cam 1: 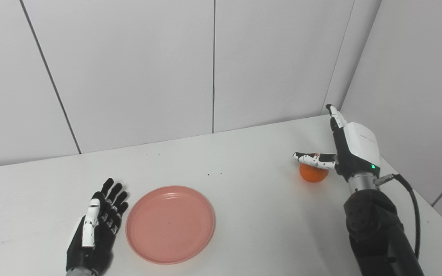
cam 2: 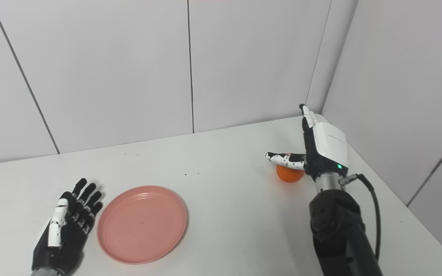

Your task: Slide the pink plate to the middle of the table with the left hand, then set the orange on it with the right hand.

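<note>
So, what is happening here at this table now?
A humanoid robot works at a white table. Its left robot hand lies open beside the pink plate, which sits left of the middle and is empty. Its right robot hand is open at the orange, its thumb over it, not yet gripping.
</note>
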Controlling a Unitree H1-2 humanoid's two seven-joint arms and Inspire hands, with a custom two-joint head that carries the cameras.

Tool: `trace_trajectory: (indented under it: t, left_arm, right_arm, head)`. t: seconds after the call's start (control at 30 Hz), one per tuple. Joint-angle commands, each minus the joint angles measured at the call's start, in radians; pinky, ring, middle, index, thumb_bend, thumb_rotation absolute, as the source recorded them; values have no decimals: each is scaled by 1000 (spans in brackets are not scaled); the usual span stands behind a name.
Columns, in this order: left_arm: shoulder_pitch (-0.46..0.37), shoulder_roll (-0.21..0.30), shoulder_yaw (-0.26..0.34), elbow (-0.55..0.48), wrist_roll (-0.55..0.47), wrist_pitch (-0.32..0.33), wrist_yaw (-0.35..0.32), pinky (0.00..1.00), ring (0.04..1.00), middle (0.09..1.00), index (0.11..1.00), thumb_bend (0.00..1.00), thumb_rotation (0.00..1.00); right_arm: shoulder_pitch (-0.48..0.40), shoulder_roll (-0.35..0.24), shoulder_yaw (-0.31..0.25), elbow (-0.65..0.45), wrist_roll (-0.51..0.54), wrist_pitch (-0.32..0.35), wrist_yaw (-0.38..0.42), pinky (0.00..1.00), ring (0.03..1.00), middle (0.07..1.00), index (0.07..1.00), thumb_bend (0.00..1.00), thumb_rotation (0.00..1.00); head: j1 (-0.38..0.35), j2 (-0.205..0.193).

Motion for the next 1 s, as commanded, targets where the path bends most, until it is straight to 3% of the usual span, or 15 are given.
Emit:
trace_trajectory:
  t: [0.0, 0.7, 0.97]
  left_arm:
    - [8, 10, 7, 10, -5, 47, 7, 1000, 981, 987, 988, 299, 1000]
    - [3, 27, 7, 10, -19, 52, 2, 999, 972, 981, 981, 301, 1000]
    - [5, 27, 8, -13, -19, 67, 6, 995, 969, 980, 977, 301, 1000]
  right_arm:
    - [-31, -30, -13, 0, 3, -2, -22, 719, 866, 939, 952, 998, 421]
    - [-40, -43, -44, 123, 38, 0, 4, 772, 891, 945, 948, 988, 407]
    - [-52, -35, -59, 154, 31, 0, 34, 740, 865, 931, 946, 993, 408]
  head:
    - [1, 0]
    - [0, 20]
    - [3, 31]
